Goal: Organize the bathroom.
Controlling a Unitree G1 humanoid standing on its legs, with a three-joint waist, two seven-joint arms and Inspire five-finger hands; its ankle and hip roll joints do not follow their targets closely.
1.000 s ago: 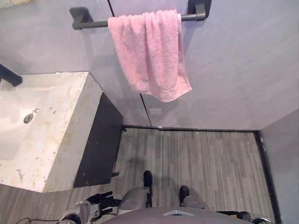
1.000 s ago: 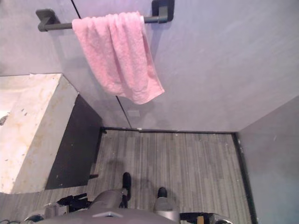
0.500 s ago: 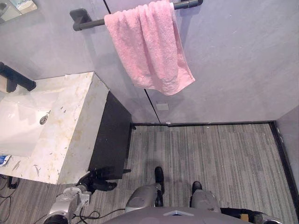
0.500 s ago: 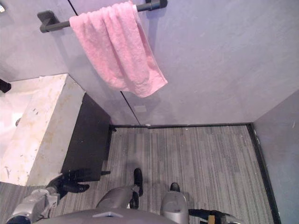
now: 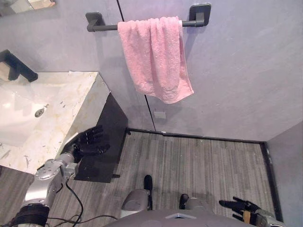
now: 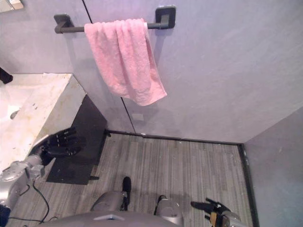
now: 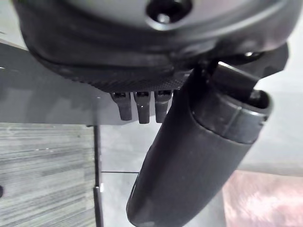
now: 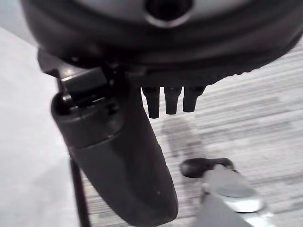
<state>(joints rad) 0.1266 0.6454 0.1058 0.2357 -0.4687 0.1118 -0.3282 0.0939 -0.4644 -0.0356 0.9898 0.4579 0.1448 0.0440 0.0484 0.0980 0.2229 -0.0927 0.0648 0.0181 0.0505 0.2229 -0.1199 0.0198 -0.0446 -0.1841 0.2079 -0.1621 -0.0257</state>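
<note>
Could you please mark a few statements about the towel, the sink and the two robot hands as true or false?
1. The pink towel hangs over the dark wall bar. True.
2. The left robot hand is holding the towel. False: it is raised beside the sink counter, well below the towel, with fingers relaxed and nothing in them.
3. The towel lies on the floor. False: it is draped on the bar, off the striped floor.
4. The right robot hand is low, near the floor, holding nothing. True.
5. The sink is to the robot's left of the towel. True.
</note>
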